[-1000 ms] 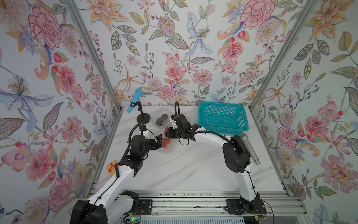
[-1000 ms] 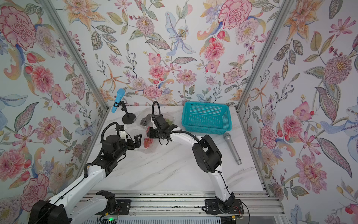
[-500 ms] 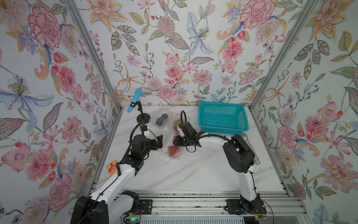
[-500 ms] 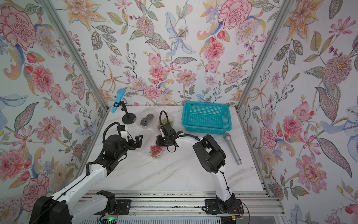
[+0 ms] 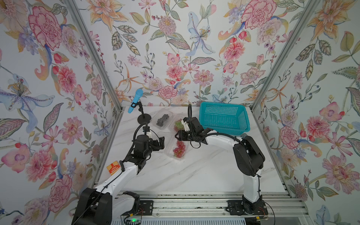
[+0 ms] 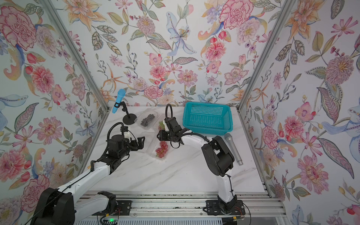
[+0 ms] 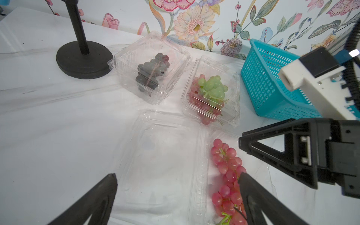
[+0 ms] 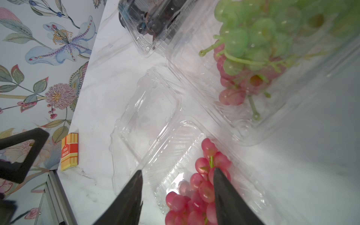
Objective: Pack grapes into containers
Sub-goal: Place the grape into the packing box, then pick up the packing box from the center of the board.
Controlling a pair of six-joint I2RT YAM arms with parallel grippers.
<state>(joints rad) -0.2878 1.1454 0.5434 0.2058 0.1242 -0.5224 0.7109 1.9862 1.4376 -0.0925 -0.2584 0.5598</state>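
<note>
Hovering my right hand (image 5: 176,136) over the red grapes (image 5: 179,149) in the open box (image 7: 159,155).
Its jaws stand partly apart, gripping nothing; the bunch lies in the box's tray half, one finger close against it. My left hand (image 5: 162,143) hangs wide open and empty beside the lid. That finger could snag a stem as I lift and drag the bunch out; the light box might also skid when I fold the lid.
</note>
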